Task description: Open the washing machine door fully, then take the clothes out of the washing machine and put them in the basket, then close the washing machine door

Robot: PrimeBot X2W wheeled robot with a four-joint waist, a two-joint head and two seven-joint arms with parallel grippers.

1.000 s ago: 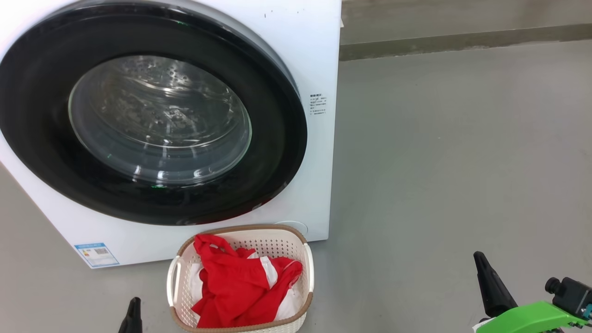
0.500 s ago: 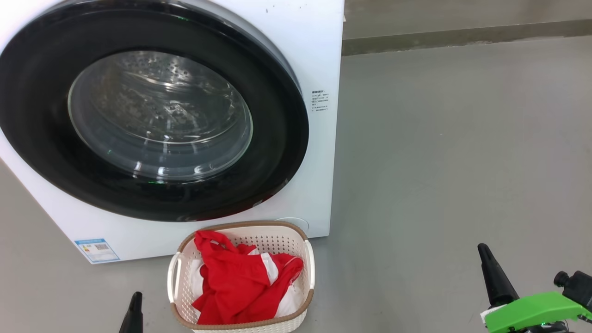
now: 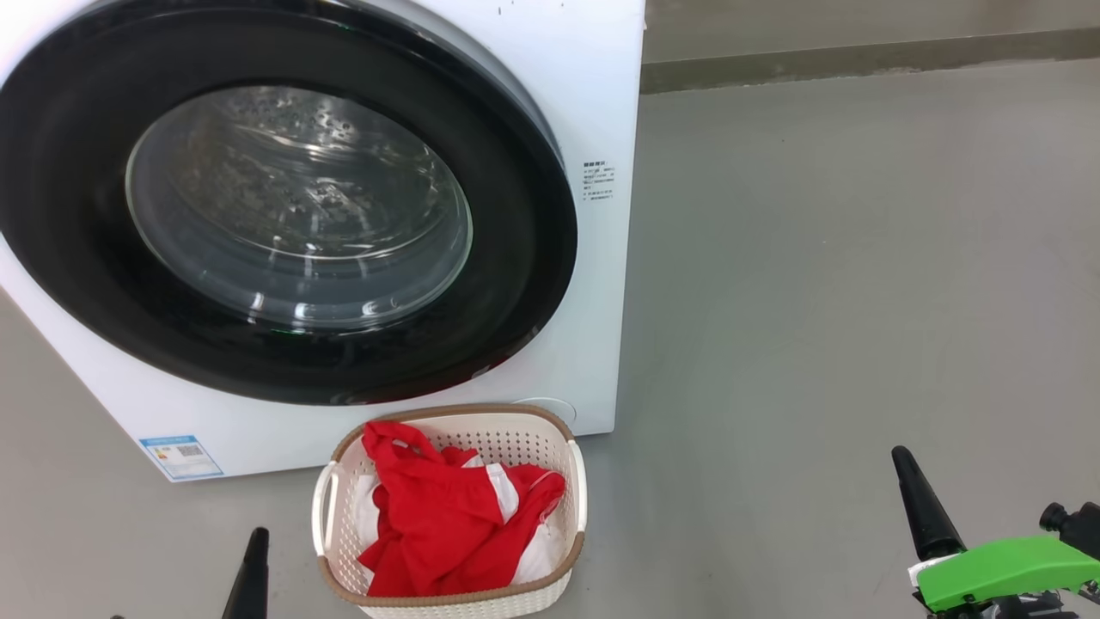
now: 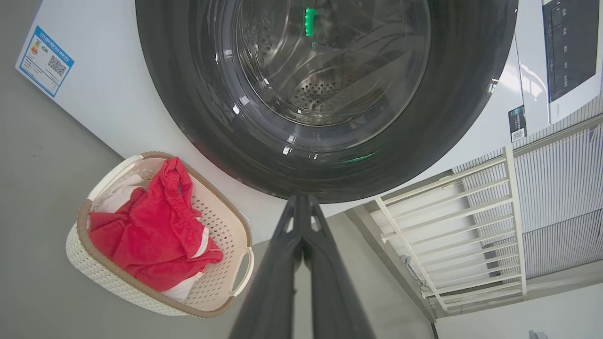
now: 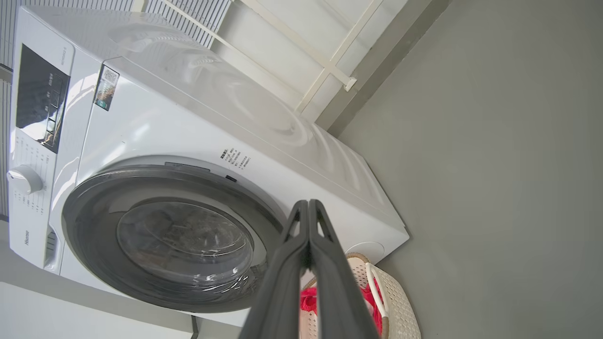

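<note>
The washing machine (image 3: 593,77) is a big white front loader, and its door (image 3: 507,284), with a glossy black rim and a glass bowl window, lies shut against the front. On the floor just before it stands the basket (image 3: 451,597), holding the red and white clothes (image 3: 447,524). My left gripper (image 3: 255,554) pokes up left of the basket, shut and empty in the left wrist view (image 4: 301,200). Far to the right my right gripper (image 3: 902,460) hangs over bare floor, also shut (image 5: 308,205) on nothing.
Grey floor (image 3: 859,258) spreads to the right of the washer up to a wall skirting (image 3: 859,56). A blue sticker (image 3: 180,456) sits low on the washer's front. A white rail frame (image 4: 447,212) stands beside the machine.
The whole head view has shifted slightly, so the camera moved: washer and basket sit a little higher in the picture. Both grippers stay low and shut; door and clothes unchanged.
</note>
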